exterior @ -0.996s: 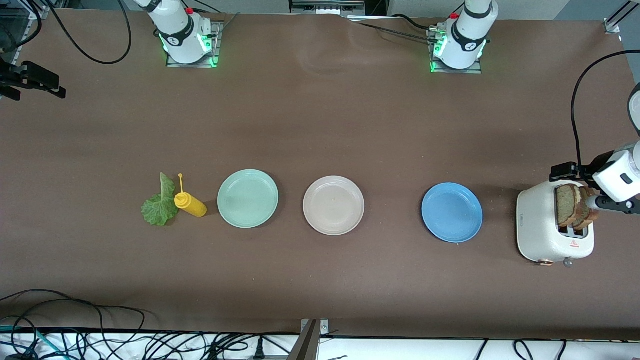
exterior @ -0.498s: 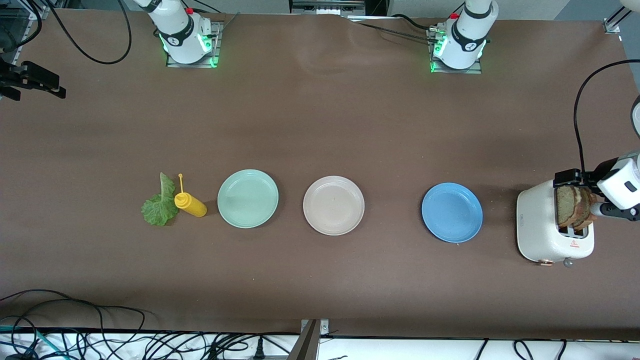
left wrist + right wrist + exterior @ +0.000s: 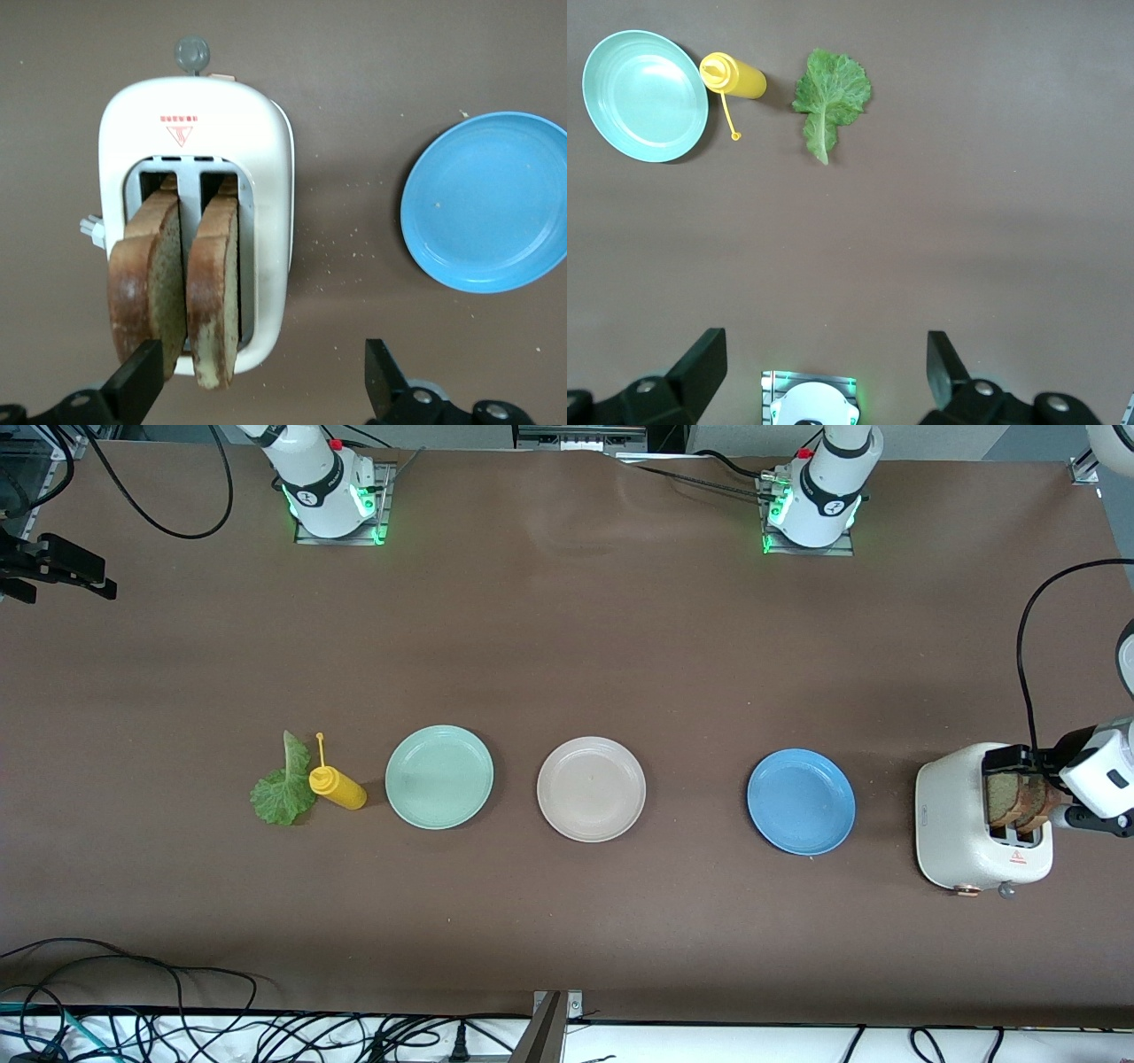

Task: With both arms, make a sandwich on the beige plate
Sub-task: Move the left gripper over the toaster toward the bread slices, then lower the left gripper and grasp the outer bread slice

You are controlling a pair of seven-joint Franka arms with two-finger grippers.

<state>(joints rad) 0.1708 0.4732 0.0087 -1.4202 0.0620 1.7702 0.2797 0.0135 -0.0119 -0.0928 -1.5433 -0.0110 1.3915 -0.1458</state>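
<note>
The front camera hangs high, looking steeply down across the brown table point(image 3: 567, 646) toward the two arm bases at its upper edge, taking in the whole row of things.

The left wrist camera looks straight down, close over the white toaster point(image 3: 195, 142) and its bread slices point(image 3: 177, 283), with the blue plate point(image 3: 483, 204) beside; the front view shares the toaster point(image 3: 961, 828) and blue plate point(image 3: 801, 802).

The right wrist camera looks down from higher up on the green plate point(image 3: 645, 96), yellow bottle point(image 3: 735, 78) and lettuce leaf point(image 3: 831, 93), also seen from the front at the right arm's end.
</note>
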